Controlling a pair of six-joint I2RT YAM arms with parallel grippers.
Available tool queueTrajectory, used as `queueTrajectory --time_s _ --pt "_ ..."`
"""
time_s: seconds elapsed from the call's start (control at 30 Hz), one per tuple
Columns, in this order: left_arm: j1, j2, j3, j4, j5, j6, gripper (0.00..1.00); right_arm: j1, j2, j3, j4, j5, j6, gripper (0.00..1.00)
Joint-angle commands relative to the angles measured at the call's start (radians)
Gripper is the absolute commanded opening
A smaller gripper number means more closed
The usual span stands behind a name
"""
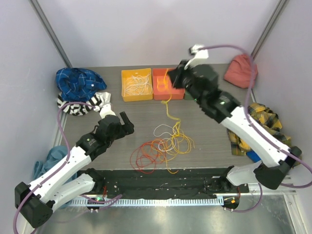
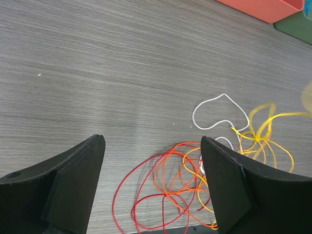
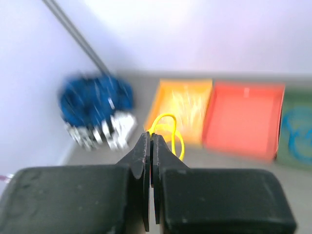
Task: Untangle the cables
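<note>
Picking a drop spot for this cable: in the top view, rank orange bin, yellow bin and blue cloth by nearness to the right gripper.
1. Orange bin, back centre, directly at the right gripper holding the yellow cable.
2. Yellow bin, beside it on the left.
3. Blue cloth, far back-left corner.

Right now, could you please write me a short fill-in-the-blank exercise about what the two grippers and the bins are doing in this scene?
1. The right gripper is shut on a ___ cable.
2. The left gripper hovers over the table with its jaws ___.
3. The yellow bin holds ___ cables.

Missing words: yellow; open; white.
</note>
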State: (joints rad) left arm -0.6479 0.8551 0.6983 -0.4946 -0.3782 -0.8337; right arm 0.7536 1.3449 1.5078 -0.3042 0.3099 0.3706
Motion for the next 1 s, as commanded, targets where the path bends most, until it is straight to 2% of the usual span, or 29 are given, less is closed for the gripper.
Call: queueTrajectory --time_s 0.0,0.17,0.3,0.33,0.4,0.43,0.57,0.77,0.87,0.9,0.97 --pt "-0.002 0.015 0.03 0.092 0.027 -0.019 0.88 -0.005 -0.036 0.235 -0.038 0.097 -0.064 0.01" --pt "-0.004 0.027 0.015 0.229 0.074 -0.041 0.97 -0.004 -0.07 0.223 -0.07 0.086 -0.033 0.01" --pt "-0.002 0.041 -0.043 0.466 0.13 -0.056 1.0 -0.003 -0.121 0.21 -0.07 0.063 -0.009 0.01" --pt "-0.004 0.047 -0.08 0.617 0.151 -0.053 1.0 -0.005 -0.125 0.213 -0.07 0.06 -0.007 0.01" --pt "-0.004 0.074 -0.109 0.765 0.173 -0.041 1.0 -0.005 -0.131 0.244 -0.079 0.052 -0.009 0.01" --pt "-0.004 0.091 -0.129 0.894 0.205 -0.03 1.0 -0.004 -0.132 0.259 -0.088 0.044 -0.006 0.01" --pt "-0.01 0.195 -0.1 1.112 0.338 0.053 1.0 -0.003 -0.135 0.301 -0.13 0.029 0.002 0.01" --pt "-0.07 0.366 -0.072 1.329 0.306 0.163 1.0 -0.005 -0.154 0.276 -0.133 0.003 0.025 0.01" --pt "-0.09 0.439 -0.094 1.54 0.326 0.223 1.0 -0.005 -0.161 0.27 -0.134 -0.008 0.034 0.01" --pt "-0.105 0.461 -0.108 1.661 0.343 0.234 1.0 -0.004 -0.162 0.27 -0.138 -0.011 0.036 0.01" --pt "-0.113 0.499 -0.086 1.702 0.37 0.263 1.0 -0.005 -0.165 0.267 -0.142 -0.012 0.037 0.01"
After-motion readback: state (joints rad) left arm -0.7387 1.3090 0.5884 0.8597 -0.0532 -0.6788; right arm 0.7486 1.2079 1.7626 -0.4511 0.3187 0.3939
